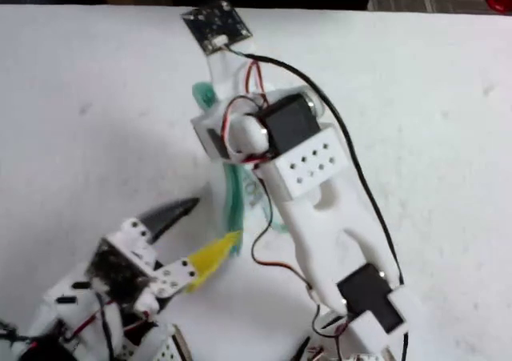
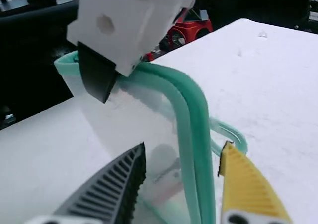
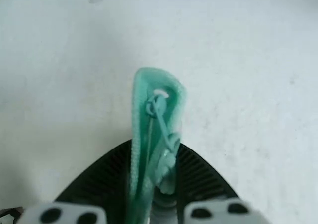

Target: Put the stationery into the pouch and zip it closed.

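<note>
table (image 1: 80, 97) white. clear pouch (image 1: 234, 205) with green zipper band (image 2: 191, 134) sits mid-table, under the right arm.

right gripper (image 3: 149, 164): jaws pinched on 1 end of the pouch's green edge, with the zipper pull (image 3: 158, 102) just beyond its tip. we judge this grip is there to anchor the pouch and lift that end, so the band stands taut instead of lying slack.

left gripper (image 1: 216, 218): jaws apart, holding nothing. black finger (image 2: 119, 184) on 1 side of the band, yellow finger (image 2: 246, 182) on the other, near the opposite end of the pouch. we read this straddle as lining up for a grip on the band.

through the clear wall a pale, reddish shape (image 2: 166, 177) lies inside. probably stationery, but we cannot tell which item.

the band's 2 green rails look close together along the visible run. whether they are fully meshed, we cannot tell. task looks to be at the zipping stage.

risk as we see it: if the left jaws close off the band, the soft wall may buckle.
</note>
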